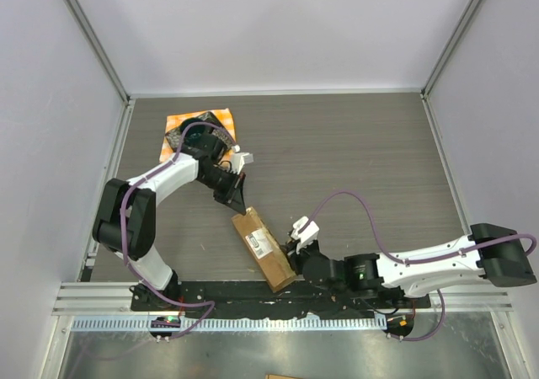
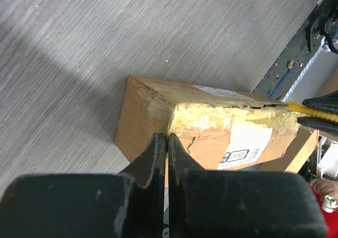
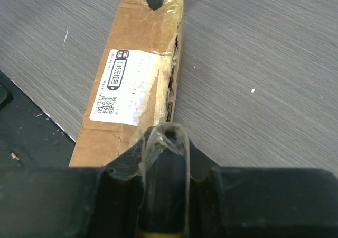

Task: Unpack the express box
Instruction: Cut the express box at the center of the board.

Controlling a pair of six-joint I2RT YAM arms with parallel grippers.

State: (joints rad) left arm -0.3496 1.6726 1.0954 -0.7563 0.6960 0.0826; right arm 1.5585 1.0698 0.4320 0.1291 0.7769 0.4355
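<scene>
Shut left tool (image 2: 165,138) touches the express box (image 2: 143,111); right tool (image 3: 165,147) clamps a mostly hidden yellow stick (image 2: 299,108).

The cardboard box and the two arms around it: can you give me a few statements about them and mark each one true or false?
1. The box carries a white label. True.
2. The left tool hangs wide open above the box. False: it is shut, with its tips at one end of the box.
3. The right tool grips a yellow stick that points at the other end of the box. True.
4. The box sits on the orange cloth. False: the cloth lies in the far left corner, apart from the box.
5. The tape is smooth and unbroken. False: it is wrinkled and split along the seam.
</scene>
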